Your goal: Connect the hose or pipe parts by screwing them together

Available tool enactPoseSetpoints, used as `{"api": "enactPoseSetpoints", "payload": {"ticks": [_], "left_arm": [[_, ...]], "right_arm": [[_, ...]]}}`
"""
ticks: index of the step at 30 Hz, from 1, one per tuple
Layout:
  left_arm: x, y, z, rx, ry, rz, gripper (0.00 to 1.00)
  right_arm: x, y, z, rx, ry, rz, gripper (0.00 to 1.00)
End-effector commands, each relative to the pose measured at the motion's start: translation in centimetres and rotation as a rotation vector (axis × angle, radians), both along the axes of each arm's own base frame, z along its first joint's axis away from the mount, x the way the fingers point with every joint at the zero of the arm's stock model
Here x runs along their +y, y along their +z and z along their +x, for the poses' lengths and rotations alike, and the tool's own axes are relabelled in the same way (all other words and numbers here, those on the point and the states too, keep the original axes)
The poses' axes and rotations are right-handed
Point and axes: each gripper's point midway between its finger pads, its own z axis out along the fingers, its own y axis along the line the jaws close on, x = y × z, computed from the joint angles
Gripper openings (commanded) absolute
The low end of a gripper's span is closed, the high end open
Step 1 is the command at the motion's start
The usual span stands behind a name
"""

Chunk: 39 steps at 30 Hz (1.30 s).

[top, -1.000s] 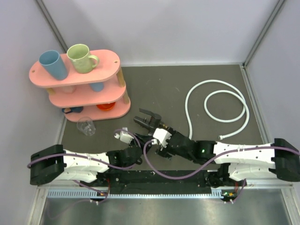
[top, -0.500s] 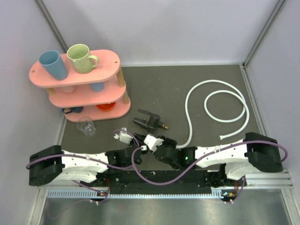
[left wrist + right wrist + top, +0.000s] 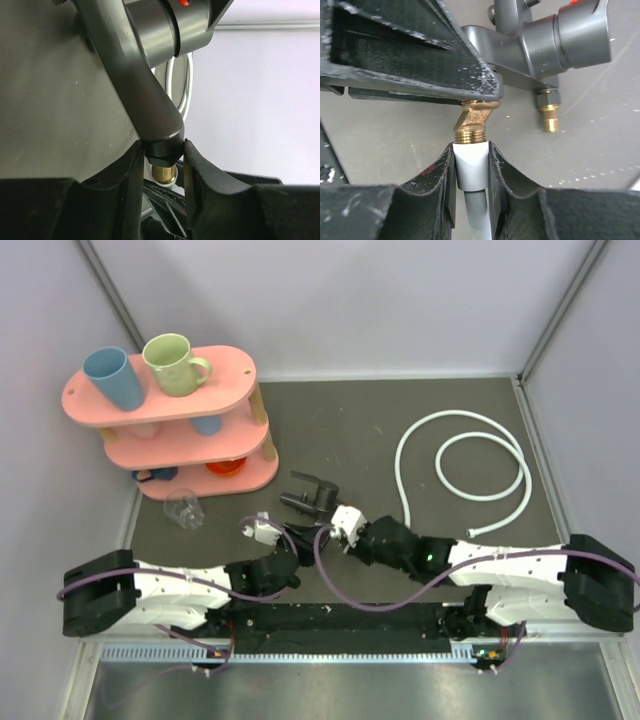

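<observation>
The left gripper [image 3: 161, 160] was clamped on the neck of the fitting [image 3: 150, 75], probably to stop it from turning; the right gripper [image 3: 471, 150] was pinched narrow on the hose [image 3: 471, 170] end, with the white sleeve touching the brass thread [image 3: 474, 120] at 12 o'clock, lined up for screwing; the hose loops lay on the table [image 3: 330, 410] toward 3 o'clock from the fitting; no writing could be read.

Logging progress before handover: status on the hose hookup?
Left gripper shut on tap fitting. Right gripper shut on hose end, meeting brass thread, not visibly screwed on. No obstruction seen at the joint.
</observation>
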Motion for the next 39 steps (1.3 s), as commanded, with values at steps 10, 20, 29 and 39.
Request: {"api": "enactPoseSetpoints", "payload": {"ticks": [10,20,29,39], "left_arm": [[-1.9,0.2,-0.6,-0.069,-0.074,-0.015,0.0],[-1.4,0.1,0.1,-0.075,-0.026,0.022,0.0],[-1.8,1.0,0.3,-0.079,-0.021,0.025,0.0],[-1.6,1.6,0.1,-0.064,-0.026,0.017,0.0]], "right_arm": [[1.9,3.3,-0.7,0.558,0.329,0.389,0.0],[-0.4,1.1,1.9,0.571,0.111,0.355,0.35],[-2.4,3.1,1.1,0.22,0.025,0.211,0.69],[-3.9,2.2,0.2,-0.103,-0.11,-0.106,0.7]]}}
